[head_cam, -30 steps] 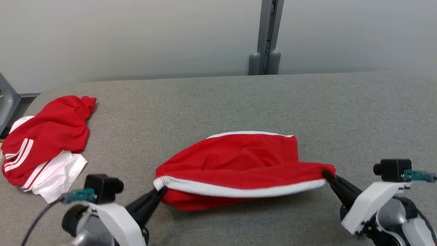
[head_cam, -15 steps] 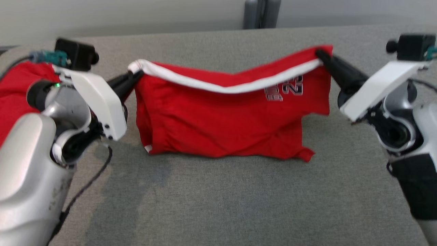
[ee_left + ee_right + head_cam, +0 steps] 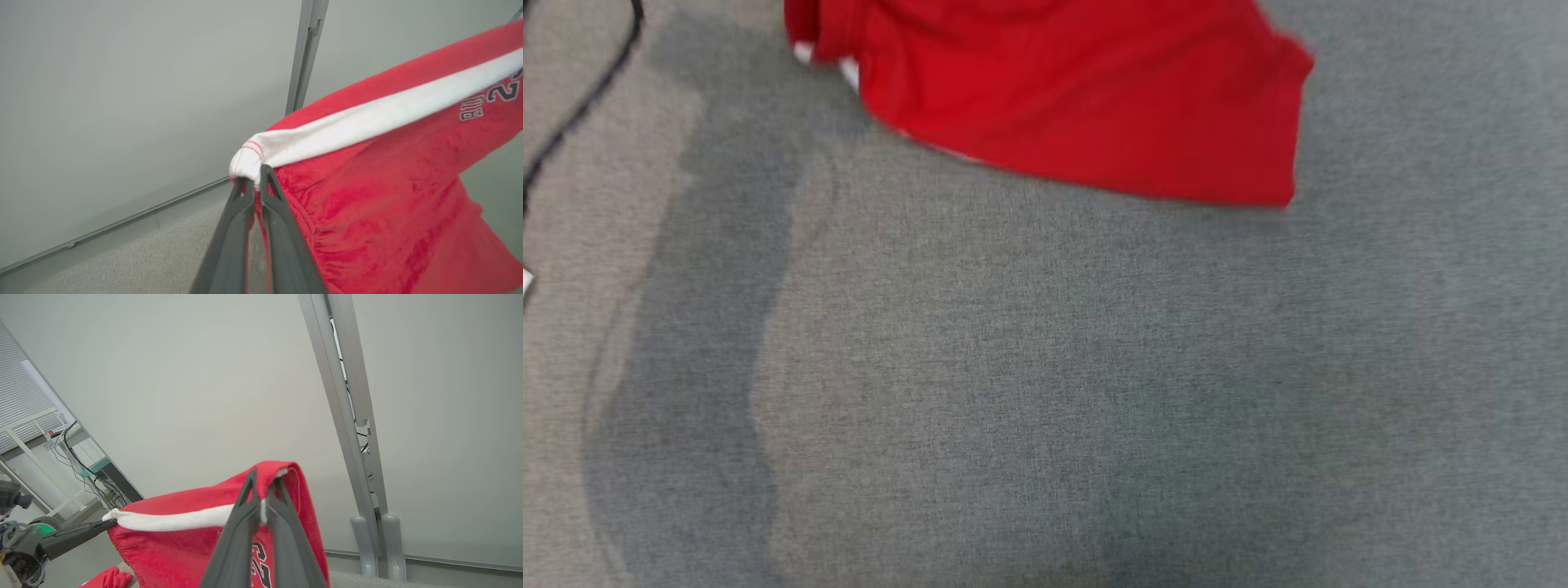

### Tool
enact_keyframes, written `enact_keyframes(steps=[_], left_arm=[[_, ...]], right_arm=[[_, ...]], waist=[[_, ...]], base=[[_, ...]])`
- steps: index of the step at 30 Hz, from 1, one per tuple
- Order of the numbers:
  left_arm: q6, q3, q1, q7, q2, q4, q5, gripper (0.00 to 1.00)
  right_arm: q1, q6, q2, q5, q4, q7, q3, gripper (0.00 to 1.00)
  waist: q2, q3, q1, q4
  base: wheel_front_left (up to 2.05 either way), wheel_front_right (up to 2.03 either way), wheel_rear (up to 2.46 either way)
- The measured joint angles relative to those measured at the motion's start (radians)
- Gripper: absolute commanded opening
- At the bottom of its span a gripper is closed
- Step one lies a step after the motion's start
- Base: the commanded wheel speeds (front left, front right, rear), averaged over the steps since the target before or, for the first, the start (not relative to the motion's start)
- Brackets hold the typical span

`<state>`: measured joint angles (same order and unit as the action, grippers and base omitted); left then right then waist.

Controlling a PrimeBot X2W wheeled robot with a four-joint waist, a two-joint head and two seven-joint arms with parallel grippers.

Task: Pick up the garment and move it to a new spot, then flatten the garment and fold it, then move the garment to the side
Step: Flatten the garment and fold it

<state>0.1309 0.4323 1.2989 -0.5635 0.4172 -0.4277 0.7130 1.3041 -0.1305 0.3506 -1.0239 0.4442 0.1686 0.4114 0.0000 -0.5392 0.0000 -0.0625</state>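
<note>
Hanging garment [image 3: 367,196] spans left gripper [image 3: 254,173], right gripper [image 3: 265,478]; both pinch it.

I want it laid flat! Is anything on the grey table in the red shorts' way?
Nothing visible. The grey table under the hanging red shorts looks bare; a black cable shows far off to the left.

Two claws are showing, left claw [image 3: 256,175] and right claw [image 3: 265,477]. Two garments are showing: shorts [image 3: 367,183] and a red heap [image 3: 104,578]. One desk [image 3: 1045,392] is standing here, one cable [image 3: 588,98] trailing.
</note>
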Motion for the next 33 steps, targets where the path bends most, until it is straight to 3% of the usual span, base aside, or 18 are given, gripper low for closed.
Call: enact_keyframes(steps=[8, 16, 26, 33], left_arm=[[0.000, 0.026, 0.298, 0.031, -0.058, -0.196, -0.027, 0.00], [0.000, 0.038, 0.460, 0.176, -0.104, -0.353, -0.042, 0.00], [0.000, 0.183, 0.362, 0.108, -0.106, -0.393, 0.107, 0.00], [0.000, 0.330, 0.152, 0.069, -0.013, -0.287, 0.227, 0.00]], right_arm=[[0.288, 0.000, 0.014, -0.023, 0.126, -0.068, 0.031, 0.00], [0.453, 0.000, -0.003, -0.013, 0.215, -0.179, 0.089, 0.00], [0.377, 0.000, 0.038, -0.083, 0.177, -0.169, 0.269, 0.00], [0.150, 0.000, 0.142, -0.189, 0.051, -0.137, 0.417, 0.00]], waist=[[0.0000, -0.103, 0.0000, 0.008], [0.0000, -0.135, 0.0000, 0.000], [0.0000, -0.111, 0.0000, 0.008], [0.0000, -0.013, 0.0000, 0.012]], base=[[0.00, 0.00, 0.00], [0.00, 0.00, 0.00], [0.00, 0.00, 0.00], [0.00, 0.00, 0.00]])
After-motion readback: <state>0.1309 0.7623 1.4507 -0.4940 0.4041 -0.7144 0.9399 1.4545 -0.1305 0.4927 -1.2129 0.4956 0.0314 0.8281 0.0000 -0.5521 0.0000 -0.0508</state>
